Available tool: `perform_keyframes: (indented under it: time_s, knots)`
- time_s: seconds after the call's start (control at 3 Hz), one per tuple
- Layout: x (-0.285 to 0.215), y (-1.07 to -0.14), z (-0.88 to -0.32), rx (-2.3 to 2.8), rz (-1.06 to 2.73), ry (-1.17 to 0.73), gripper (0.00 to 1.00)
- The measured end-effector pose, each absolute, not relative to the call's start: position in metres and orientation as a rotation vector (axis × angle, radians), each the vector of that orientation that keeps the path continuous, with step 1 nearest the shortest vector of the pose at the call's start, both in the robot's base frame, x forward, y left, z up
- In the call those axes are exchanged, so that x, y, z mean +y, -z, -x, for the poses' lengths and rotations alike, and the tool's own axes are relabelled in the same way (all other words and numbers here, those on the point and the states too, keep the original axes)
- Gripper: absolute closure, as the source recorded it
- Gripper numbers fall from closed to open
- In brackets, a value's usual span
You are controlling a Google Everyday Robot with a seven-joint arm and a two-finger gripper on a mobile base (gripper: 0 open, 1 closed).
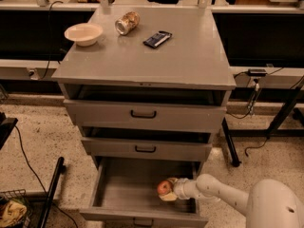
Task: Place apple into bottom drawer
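On the grey cabinet top (190, 61): a cream bowl (83, 33) at back left, upright. Just right of it a tan can (127, 23) on its side, open end twd the front. A dark flat packet (157, 39) lies right of the can, apart from it. The top drawer (190, 118) & middle drawer (109, 146) are grey w/ black handles. Speckled floor (42, 141); black cable (28, 151) across it at left. Wire basket (12, 208) in the btm-left corner, a black bar (50, 194) beside it. Gripper (166, 190) sits low, under the middle drawer, right of centre.
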State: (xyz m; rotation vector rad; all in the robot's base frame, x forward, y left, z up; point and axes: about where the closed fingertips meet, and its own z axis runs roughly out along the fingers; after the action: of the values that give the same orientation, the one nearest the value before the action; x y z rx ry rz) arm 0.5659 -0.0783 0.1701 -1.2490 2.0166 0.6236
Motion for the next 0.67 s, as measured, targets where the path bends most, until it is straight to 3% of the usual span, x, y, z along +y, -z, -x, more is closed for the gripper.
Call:
perform_keyframes:
  time_s: [0.67]
  knots:
    - [-0.0741,-0.1687,-0.564,2.015,1.253,-0.631,0.36]
